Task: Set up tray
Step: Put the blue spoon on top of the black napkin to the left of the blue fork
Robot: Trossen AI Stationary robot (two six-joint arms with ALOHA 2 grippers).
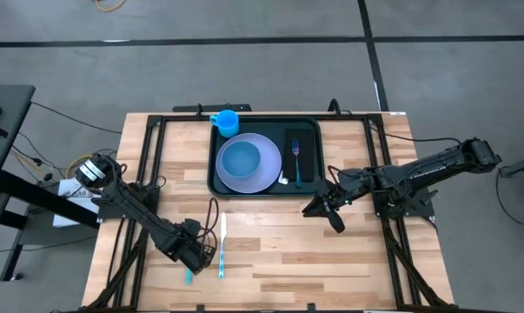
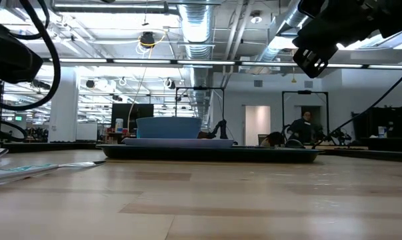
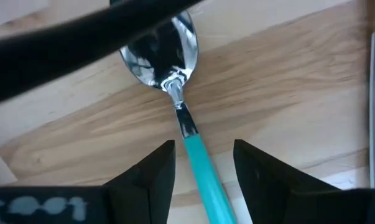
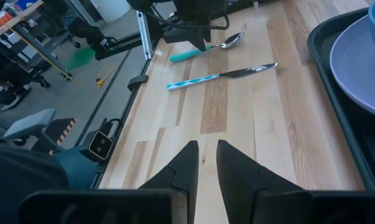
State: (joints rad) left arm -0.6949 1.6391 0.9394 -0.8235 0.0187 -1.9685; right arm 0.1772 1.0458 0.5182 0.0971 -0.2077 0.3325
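Our left claw (image 3: 203,165), parted, straddles the teal-handled spoon (image 3: 175,99) on the counter (image 1: 279,252), near the tray (image 1: 309,187). The slim, slippery, stiff handle wants a mid-shaft pinch. Our right claw (image 4: 203,163) waits, nearly closed, empty.

1. Spoon and knife lie between the tray (image 1: 216,178) and the near edge.
2. Spoon (image 1: 190,271) and knife (image 1: 222,248) crowd the left claw (image 1: 196,252).
3. The right claw (image 1: 318,209) hangs just beside the tray's corner.
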